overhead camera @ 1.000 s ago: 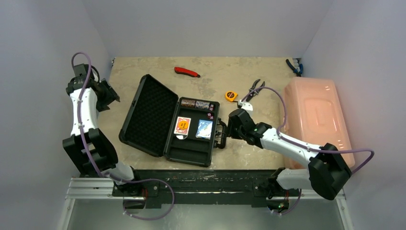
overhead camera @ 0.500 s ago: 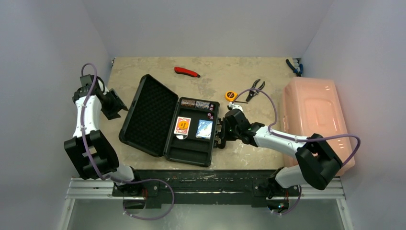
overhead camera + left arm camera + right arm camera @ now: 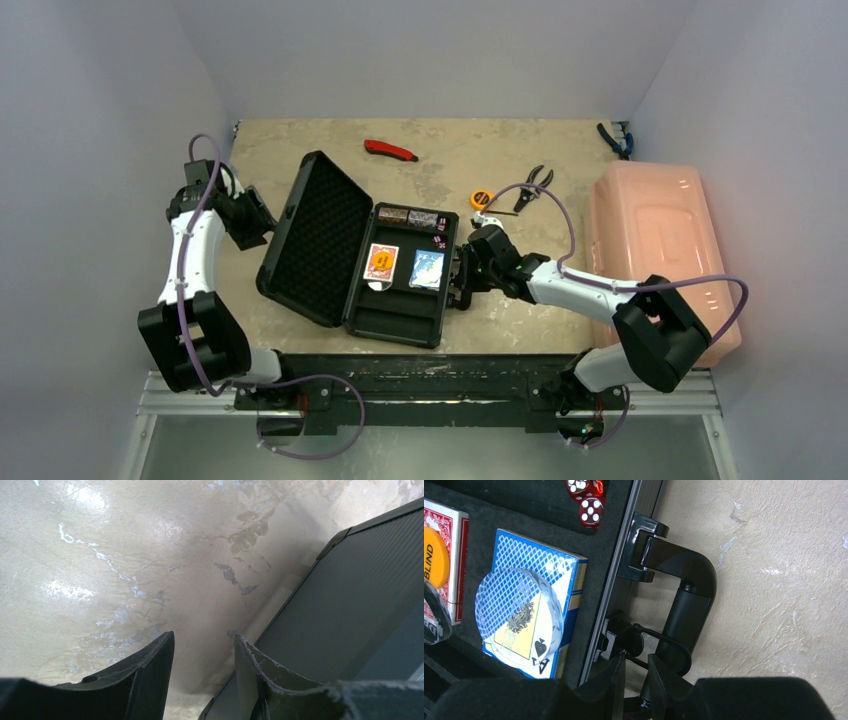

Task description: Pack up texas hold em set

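Observation:
The black case lies open in the top view, its foam-lined lid (image 3: 310, 235) tilted out to the left and its base (image 3: 395, 320) flat on the table. Two chip rolls (image 3: 410, 216) lie at the far end of the base. A red deck (image 3: 444, 555) and a blue deck (image 3: 531, 595) lie in the foam, with a clear disc (image 3: 519, 610) on the blue deck. My left gripper (image 3: 262, 215) is open and empty against the lid's outer side (image 3: 360, 595). My right gripper (image 3: 636, 662) sits at the case handle (image 3: 684, 590), jaws a narrow gap apart over a latch loop.
Red dice (image 3: 586, 500) lie in the foam. A red-handled tool (image 3: 390, 150), a yellow tape measure (image 3: 483, 199), black pliers (image 3: 530, 185) and a blue-handled tool (image 3: 615, 140) lie at the far side. A pink bin (image 3: 660, 250) stands at the right.
My left gripper has moved right, up to the lid's outer side, and the lid has shifted slightly. My right gripper has moved left to the case handle.

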`<state>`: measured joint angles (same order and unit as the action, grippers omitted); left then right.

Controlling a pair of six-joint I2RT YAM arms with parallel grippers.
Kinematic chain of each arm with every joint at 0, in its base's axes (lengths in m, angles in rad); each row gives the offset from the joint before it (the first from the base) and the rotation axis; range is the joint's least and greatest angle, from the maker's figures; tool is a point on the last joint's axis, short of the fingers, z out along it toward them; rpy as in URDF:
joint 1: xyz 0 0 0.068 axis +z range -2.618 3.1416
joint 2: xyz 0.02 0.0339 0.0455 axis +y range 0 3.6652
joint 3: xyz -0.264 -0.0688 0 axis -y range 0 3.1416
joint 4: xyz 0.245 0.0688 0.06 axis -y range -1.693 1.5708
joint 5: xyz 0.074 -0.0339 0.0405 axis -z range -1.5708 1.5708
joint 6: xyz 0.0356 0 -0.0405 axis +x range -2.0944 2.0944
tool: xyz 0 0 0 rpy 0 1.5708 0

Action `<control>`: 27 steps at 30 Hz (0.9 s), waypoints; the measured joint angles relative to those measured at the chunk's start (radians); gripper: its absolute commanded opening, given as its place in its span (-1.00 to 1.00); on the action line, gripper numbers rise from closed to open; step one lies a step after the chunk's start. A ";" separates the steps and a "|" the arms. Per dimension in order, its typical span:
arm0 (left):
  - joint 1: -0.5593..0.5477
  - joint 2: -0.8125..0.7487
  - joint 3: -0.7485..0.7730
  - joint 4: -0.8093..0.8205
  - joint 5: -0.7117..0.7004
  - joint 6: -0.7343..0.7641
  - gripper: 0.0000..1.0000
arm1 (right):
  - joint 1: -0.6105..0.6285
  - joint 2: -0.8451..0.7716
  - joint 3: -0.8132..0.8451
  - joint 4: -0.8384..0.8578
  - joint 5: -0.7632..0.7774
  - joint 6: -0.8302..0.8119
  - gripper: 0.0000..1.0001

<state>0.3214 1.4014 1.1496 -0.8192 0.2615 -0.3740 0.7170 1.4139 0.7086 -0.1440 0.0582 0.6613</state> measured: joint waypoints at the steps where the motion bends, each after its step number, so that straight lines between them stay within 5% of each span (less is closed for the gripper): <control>1: -0.007 -0.006 -0.003 0.002 -0.001 0.000 -0.07 | 0.000 0.000 0.000 0.000 0.000 0.000 -0.48; 27: -0.129 -0.078 -0.063 0.011 0.022 0.000 -0.12 | 0.000 -0.099 0.072 -0.091 -0.004 -0.057 -0.47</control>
<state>0.1921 1.3231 1.0863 -0.8085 0.2832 -0.3744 0.7170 1.3148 0.7807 -0.2352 0.0544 0.6041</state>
